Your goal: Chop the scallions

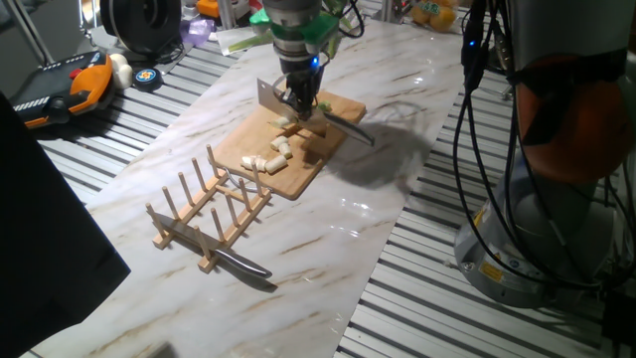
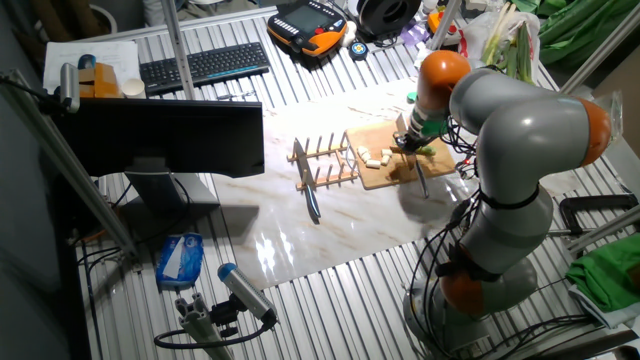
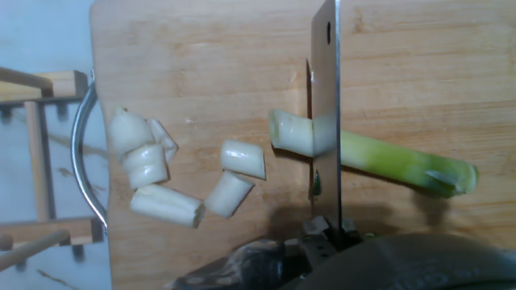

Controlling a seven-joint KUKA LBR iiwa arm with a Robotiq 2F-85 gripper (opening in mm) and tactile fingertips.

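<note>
On a wooden cutting board (image 3: 201, 64) lies the scallion stalk (image 3: 387, 161), white at its left end and light green to the right. My gripper (image 3: 326, 235) is shut on a cleaver whose blade (image 3: 326, 97) stands edge-down across the stalk near its white end. Several short cut scallion pieces (image 3: 149, 165) lie scattered to the left of the blade. In one fixed view my gripper (image 1: 296, 99) hangs over the board (image 1: 298, 171), with cut pieces (image 1: 268, 157) toward the board's near end. The other fixed view shows the gripper (image 2: 408, 140) over the board (image 2: 385, 178).
A wooden dish rack (image 1: 214, 209) stands just in front of the board, with a knife (image 1: 243, 264) lying across its rails. The cleaver's handle sticks out over the board's right side. A pendant (image 1: 70, 89) and clutter sit at the far left edge.
</note>
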